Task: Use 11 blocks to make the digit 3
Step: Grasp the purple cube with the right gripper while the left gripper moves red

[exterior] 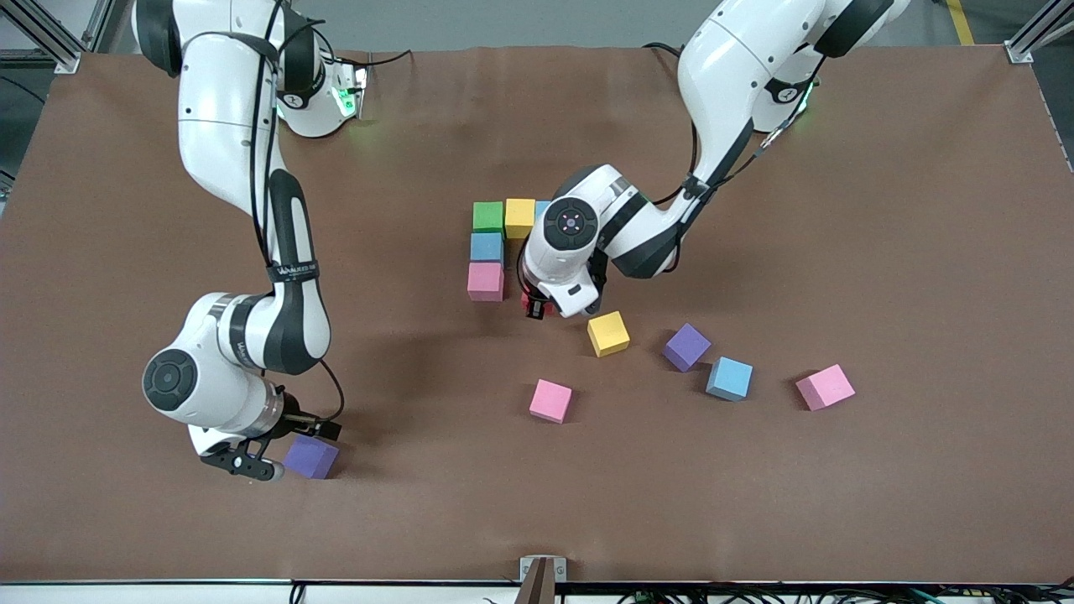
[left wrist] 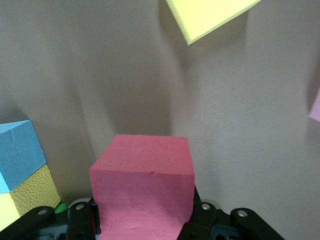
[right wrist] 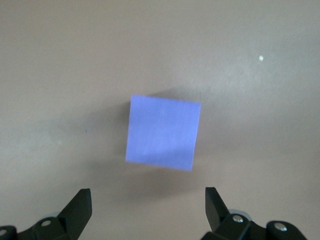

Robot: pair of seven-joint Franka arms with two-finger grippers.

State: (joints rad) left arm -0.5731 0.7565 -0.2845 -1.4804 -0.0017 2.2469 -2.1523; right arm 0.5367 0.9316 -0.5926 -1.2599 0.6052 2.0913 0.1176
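Note:
Green (exterior: 487, 216), yellow (exterior: 519, 217) and a mostly hidden light blue block (exterior: 543, 207) form a row. A blue (exterior: 487, 247) and a pink block (exterior: 485, 281) run from the green one toward the front camera. My left gripper (exterior: 534, 307) is shut on a red block (exterior: 530, 300) (left wrist: 142, 187) right beside that pink block. Over the table at the right arm's end, my right gripper (exterior: 281, 449) (right wrist: 147, 210) is open, and a purple block (exterior: 310, 457) (right wrist: 162, 132) lies just ahead of its fingers, untouched.
Loose blocks lie nearer the front camera than the figure: yellow (exterior: 607, 333) (left wrist: 210, 15), purple (exterior: 686, 346), light blue (exterior: 729, 378), and two pink ones (exterior: 550, 400) (exterior: 825, 387). The left wrist view also shows the figure's blue block (left wrist: 17, 152).

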